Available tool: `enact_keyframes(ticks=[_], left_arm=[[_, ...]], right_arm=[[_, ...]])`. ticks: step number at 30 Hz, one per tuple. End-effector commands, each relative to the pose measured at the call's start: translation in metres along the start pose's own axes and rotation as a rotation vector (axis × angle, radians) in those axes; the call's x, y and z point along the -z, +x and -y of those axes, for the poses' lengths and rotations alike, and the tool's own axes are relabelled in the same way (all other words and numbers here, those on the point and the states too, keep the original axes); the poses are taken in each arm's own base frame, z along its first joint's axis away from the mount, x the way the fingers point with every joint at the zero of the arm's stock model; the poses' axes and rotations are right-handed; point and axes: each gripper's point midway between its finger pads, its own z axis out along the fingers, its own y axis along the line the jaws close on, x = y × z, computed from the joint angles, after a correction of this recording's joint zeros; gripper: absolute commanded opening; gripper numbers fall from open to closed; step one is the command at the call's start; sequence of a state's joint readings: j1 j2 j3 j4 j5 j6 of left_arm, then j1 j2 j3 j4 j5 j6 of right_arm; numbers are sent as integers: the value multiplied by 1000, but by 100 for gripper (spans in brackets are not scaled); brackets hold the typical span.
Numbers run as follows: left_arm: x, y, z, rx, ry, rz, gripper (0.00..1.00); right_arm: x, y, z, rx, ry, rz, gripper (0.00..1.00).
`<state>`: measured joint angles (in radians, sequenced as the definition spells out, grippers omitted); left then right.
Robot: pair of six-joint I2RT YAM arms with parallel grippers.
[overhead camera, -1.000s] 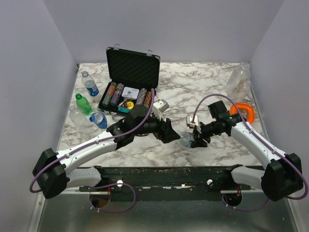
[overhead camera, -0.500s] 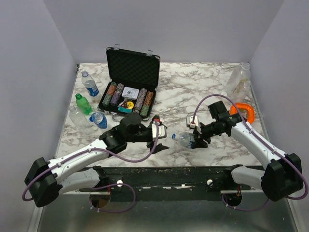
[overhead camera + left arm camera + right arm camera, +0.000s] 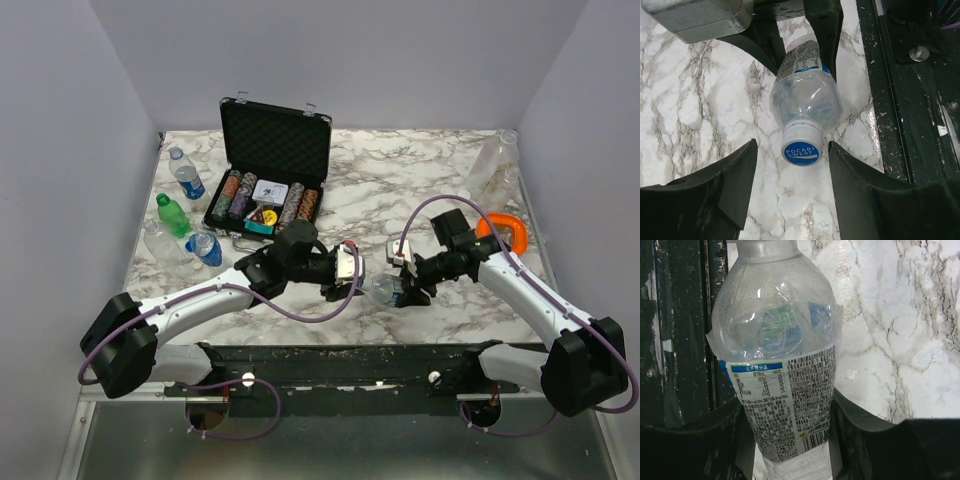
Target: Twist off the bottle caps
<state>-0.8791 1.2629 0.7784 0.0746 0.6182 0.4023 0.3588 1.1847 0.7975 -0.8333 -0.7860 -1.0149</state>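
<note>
A small clear bottle (image 3: 805, 92) with a blue and white label is held tilted, cap end up, well above the marble table, its white cap (image 3: 801, 148) with a blue top facing my left gripper. My left gripper (image 3: 792, 152) is open, with one finger on each side of the cap and not touching it. My right gripper (image 3: 787, 440) is shut on the bottle's labelled body (image 3: 785, 405). In the top view the bottle (image 3: 384, 289) sits between the left gripper (image 3: 358, 282) and the right gripper (image 3: 403, 291), near the table's front edge.
An open black chip case (image 3: 272, 150) stands at the back. Several more bottles lie at the left: blue-labelled (image 3: 186, 177), green (image 3: 172, 215), another blue-labelled (image 3: 204, 247). Clear bottles (image 3: 495, 165) and an orange object (image 3: 510, 232) are at the right.
My left gripper drew back to the left from the bottle, then came right again and now has its open fingers beside the cap. The right gripper and bottle have stayed put.
</note>
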Motion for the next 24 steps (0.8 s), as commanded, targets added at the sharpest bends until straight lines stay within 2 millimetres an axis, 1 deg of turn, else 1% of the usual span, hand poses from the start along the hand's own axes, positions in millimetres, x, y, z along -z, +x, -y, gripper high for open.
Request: enact_keyframes(ticks=[1,3,5,6,8,9,10,13,14,16,17,19,22,23,24], left_arm=[[-6,-19,4,-12,54,60,63],[-6,-18,4,-5,57,58,59],[-7,-18,5,1,65,55,52],[-7,-18,6,7,67,55,46],[-6,-22,6,36,66,67,29],[-5,-26,7,51,64,80,20],[-3,-32,6,76,51,98,14],[1,-44,6,202,23,138,3],[2,-47,7,279,14,146,0],[3,-52,4,489,-29,136,0],[4,-52,1,623,-61,111,0],[1,-51,3,838,-70,66,0],[-6,-45,5,1166,-108,96,0],[-7,-45,6,1235,-110,117,0],[-9,-39,6,1273,-125,115,0]], right_arm=[[2,-8,-1,24,-11,24,29],[3,-8,-1,24,-11,24,29],[3,-9,-1,24,-11,24,29],[3,-8,-1,22,-11,23,29],[2,-8,-2,22,-12,23,29],[2,-8,-1,21,-11,22,29],[2,-8,-2,21,-13,21,29],[2,-8,-1,22,-10,20,29],[2,-8,-1,21,-8,20,29],[2,-7,-1,17,-10,17,29],[1,-6,-1,15,-13,16,29],[2,-7,0,17,-9,18,29],[1,-7,0,15,-11,17,29],[1,-7,0,13,-13,17,29],[1,-6,-1,11,-16,16,29]])
